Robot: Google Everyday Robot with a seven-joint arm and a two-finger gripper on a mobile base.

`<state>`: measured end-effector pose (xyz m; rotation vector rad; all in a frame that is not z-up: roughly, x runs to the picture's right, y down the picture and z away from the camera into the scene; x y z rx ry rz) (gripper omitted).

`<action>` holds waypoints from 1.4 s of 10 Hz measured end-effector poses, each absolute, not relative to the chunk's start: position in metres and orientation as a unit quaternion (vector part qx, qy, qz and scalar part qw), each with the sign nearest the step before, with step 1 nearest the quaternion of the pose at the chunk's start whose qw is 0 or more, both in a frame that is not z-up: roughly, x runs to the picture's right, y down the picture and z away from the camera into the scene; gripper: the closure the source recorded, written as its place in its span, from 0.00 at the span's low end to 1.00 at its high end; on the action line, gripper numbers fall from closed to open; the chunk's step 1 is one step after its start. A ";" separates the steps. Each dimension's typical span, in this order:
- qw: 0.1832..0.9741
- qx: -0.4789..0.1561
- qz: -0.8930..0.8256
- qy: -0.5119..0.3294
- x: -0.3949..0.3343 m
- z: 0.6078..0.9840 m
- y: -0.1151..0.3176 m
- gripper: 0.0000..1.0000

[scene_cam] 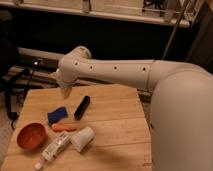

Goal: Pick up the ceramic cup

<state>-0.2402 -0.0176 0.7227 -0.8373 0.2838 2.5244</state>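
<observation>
The ceramic cup (82,138) is plain white and lies on its side on the wooden table (120,125), near the front, with its open end facing front left. My gripper (65,92) hangs from the white arm (115,72) above the table's back left part. It is well above and behind the cup and touches nothing.
An orange-red bowl (31,136) stands at the front left. A slim white labelled bottle (54,148) lies beside the cup's left. An orange stick-shaped item (64,128), a blue object (56,114) and a black oblong object (82,107) lie between gripper and cup.
</observation>
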 end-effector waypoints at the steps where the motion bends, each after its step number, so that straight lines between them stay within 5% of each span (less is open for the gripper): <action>1: 0.231 -0.305 0.918 0.103 -0.240 0.723 -0.018 0.20; 8: 0.240 -0.305 0.916 0.103 -0.243 0.719 -0.009 0.20; 14: 0.261 -0.285 0.911 0.146 -0.214 0.696 0.095 0.20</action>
